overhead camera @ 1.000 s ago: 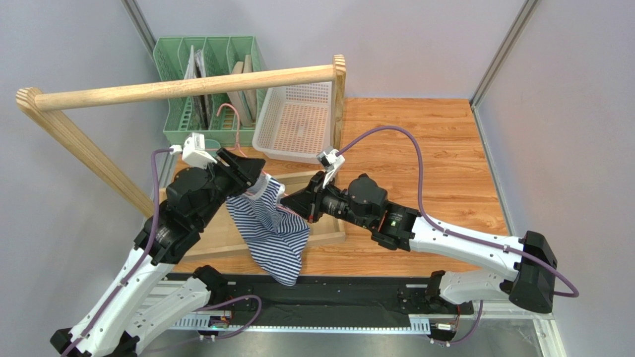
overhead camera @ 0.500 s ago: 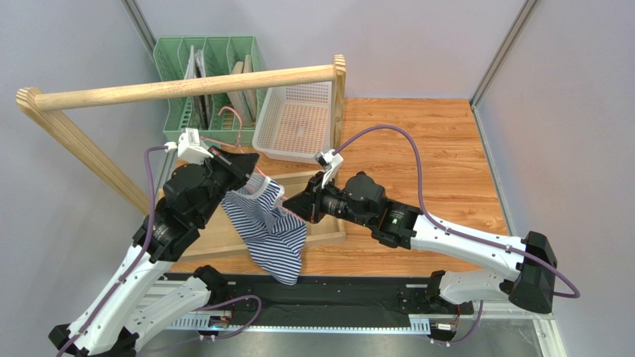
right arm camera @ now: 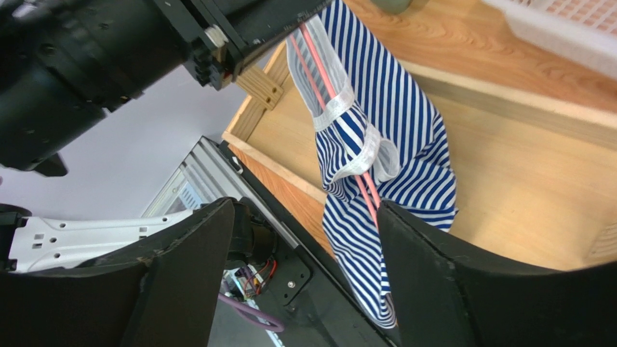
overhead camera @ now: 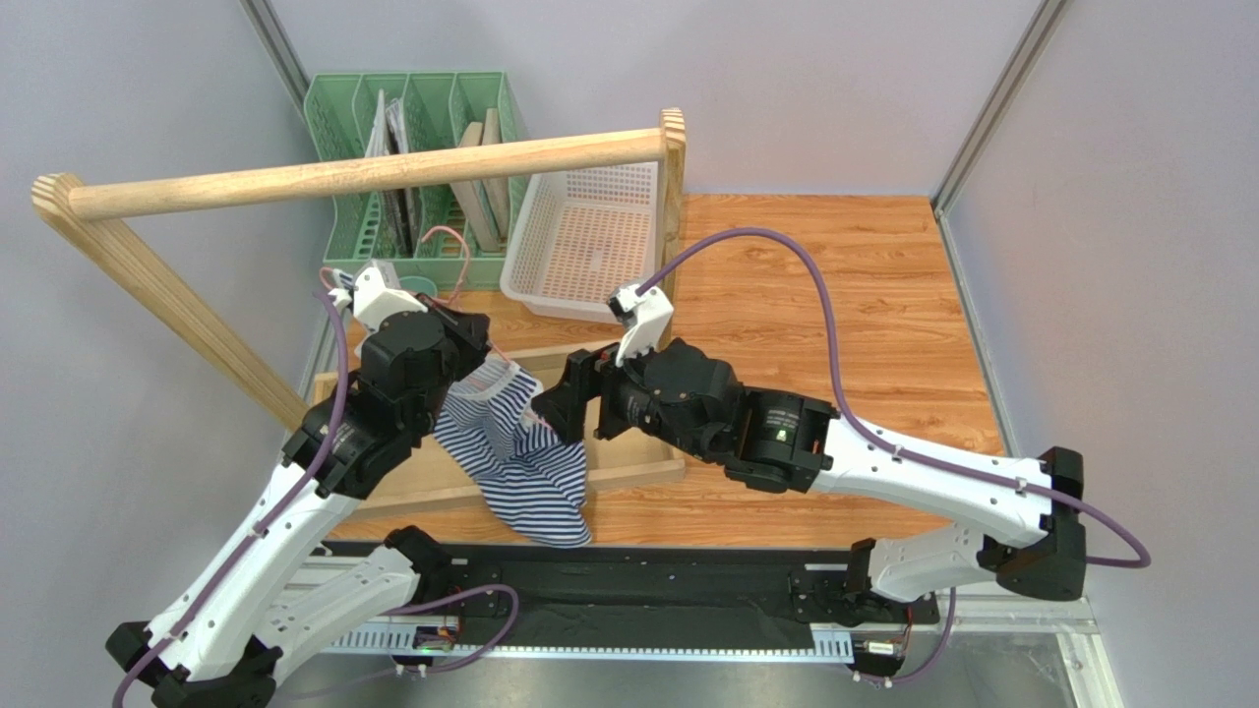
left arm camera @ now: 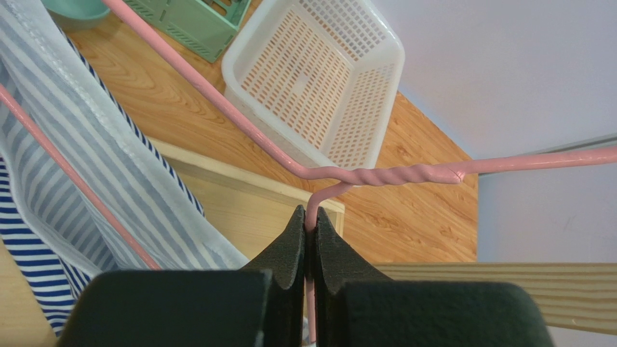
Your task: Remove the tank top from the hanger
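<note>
The striped tank top [overhead camera: 517,460] hangs bunched on the pink hanger [left arm camera: 391,176] above a shallow wooden tray. My left gripper [overhead camera: 476,345] is shut on the hanger's wire just under its twisted neck, with the wire pinched between the tips [left arm camera: 311,225]. In the right wrist view the tank top [right arm camera: 395,123] droops from two pink hanger wires [right arm camera: 319,69]. My right gripper [right arm camera: 304,210] stands open beside it. The cloth brushes its right finger [right arm camera: 434,260], and nothing is held between the jaws. In the top view the right gripper [overhead camera: 566,401] sits at the top's right edge.
A wooden rail [overhead camera: 370,170] on slanted legs spans the back left. Behind it stand a green divider rack [overhead camera: 414,133] and a white perforated basket [overhead camera: 584,244]. The wooden tray [overhead camera: 636,457] lies under the top. The black rail at the arms' bases [overhead camera: 665,598] runs along the near edge.
My left gripper shut on the hanger's wire and drew back to the left. My right gripper let go and opened wide. The tank top shifted left and lower.
</note>
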Robot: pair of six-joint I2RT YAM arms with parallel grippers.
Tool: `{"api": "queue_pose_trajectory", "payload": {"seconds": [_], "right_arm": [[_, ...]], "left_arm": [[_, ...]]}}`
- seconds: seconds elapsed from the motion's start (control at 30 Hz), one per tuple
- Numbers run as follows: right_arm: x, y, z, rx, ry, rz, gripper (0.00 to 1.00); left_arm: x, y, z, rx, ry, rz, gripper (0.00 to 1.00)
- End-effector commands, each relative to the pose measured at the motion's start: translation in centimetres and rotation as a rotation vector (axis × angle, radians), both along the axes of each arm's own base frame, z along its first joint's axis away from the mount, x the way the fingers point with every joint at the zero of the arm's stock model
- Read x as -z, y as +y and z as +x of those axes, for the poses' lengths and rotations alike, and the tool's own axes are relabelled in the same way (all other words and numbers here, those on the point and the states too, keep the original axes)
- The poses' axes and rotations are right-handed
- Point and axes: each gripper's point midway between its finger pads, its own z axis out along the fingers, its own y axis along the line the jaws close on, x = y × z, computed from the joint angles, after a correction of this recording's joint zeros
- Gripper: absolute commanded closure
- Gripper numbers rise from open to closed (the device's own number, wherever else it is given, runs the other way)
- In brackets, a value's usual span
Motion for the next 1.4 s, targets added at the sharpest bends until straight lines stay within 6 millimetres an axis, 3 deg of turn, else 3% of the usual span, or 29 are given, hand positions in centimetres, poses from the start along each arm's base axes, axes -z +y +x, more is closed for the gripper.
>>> {"api": "queue_pose_trajectory", "payload": {"seconds": [0.0, 0.1, 0.3, 0.33, 0.77, 0.83, 1.2, 1.37], "right_arm": [[1.1, 2.0, 0.5, 0.034, 0.079, 0.033, 0.27], [1.0, 4.0, -0.1, -0.001, 0.136, 0.095, 0.35], [4.4, 6.1, 0.4, 0.018, 0.203, 0.087, 0.41], [3.4, 6.4, 0.5, 0.012, 0.182, 0.137, 0.41], [4.1, 6.0, 3.1, 0.117, 0.113, 0.178, 0.47], [4.0, 5.9, 3.4, 0.137, 0.098, 0.167, 0.6], [4.7, 5.7, 4.6, 0.203, 0.088, 0.1, 0.73], [4.8, 5.9, 4.7, 0.208, 0.091, 0.086, 0.74]], "left_arm": [[-2.5, 1.5, -0.1, -0.066, -0.072, -0.026, 1.0], [-2.6, 1.8, -0.3, -0.071, -0.081, -0.025, 1.0], [-3.0, 2.4, -0.8, -0.079, -0.099, -0.027, 1.0], [-3.0, 2.6, -0.9, -0.087, -0.101, -0.021, 1.0], [-2.9, 2.2, -2.1, -0.02, -0.162, -0.066, 1.0], [-2.8, 2.3, -2.3, -0.022, -0.162, -0.075, 1.0], [-1.5, 1.9, -2.5, 0.011, -0.131, -0.044, 1.0], [-1.1, 1.6, -2.6, 0.03, -0.125, -0.043, 1.0]]}}
